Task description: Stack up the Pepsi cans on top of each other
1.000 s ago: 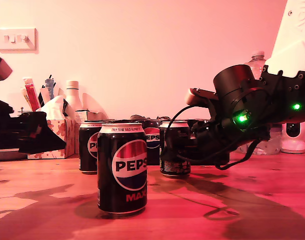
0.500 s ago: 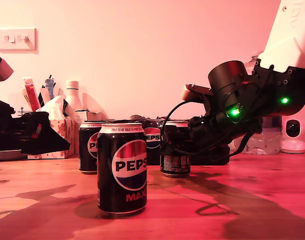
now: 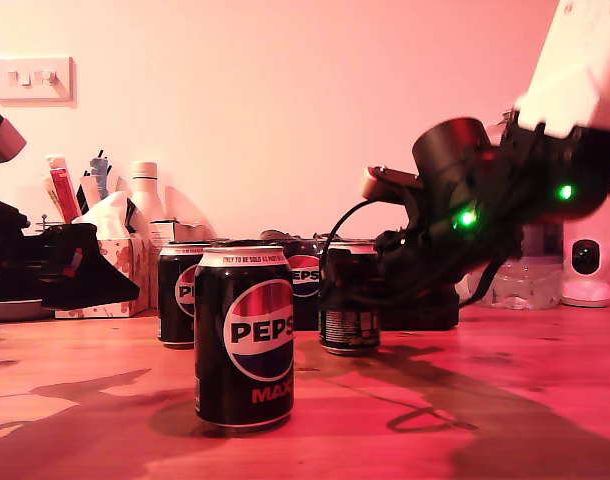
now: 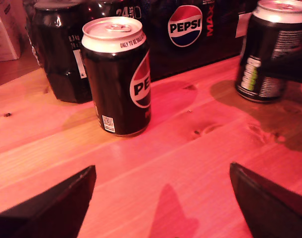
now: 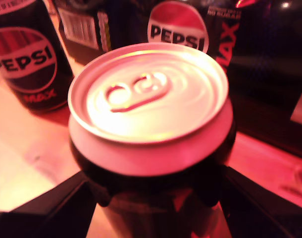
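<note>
pepsi can [image 5: 150,104] between jaws

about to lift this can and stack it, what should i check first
1. Back can centred between the fingers of my second gripper: ok.
2. Fingers pressed firmly on it: cannot tell.
3. Back can upright: ok.
4. Front can upright, nothing on its top: ok.
5. My first gripper open, holding nothing: ok.

1. Setting: a room in a home.
2. Evidence: wooden table [image 3: 505,400]; wall light switch [image 3: 33,78]; tissue box [image 3: 120,262]; bottles and tubes [image 3: 95,185] against a plain wall [image 3: 285,100].
</note>
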Controlling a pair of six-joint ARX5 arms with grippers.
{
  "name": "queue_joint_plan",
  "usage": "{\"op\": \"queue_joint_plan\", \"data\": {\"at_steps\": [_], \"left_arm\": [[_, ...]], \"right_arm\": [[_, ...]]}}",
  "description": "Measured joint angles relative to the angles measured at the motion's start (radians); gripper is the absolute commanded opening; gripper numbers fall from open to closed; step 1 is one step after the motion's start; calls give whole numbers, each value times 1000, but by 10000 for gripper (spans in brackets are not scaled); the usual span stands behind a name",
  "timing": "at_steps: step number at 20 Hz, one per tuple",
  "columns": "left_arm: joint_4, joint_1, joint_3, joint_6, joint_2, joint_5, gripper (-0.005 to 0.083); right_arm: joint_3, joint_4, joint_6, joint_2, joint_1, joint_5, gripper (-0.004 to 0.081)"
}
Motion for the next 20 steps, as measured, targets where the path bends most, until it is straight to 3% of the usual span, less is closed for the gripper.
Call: {"op": "queue_joint_plan", "data": {"at_steps": [16, 20], "left_arm": [[0, 0, 0, 0, 5, 19, 783], [0, 0, 0, 0, 5, 35, 783]], "right_arm": [[-5, -354, 1, -349, 3, -1, 365], [-6, -401, -18, -397, 47, 0, 365]]}}
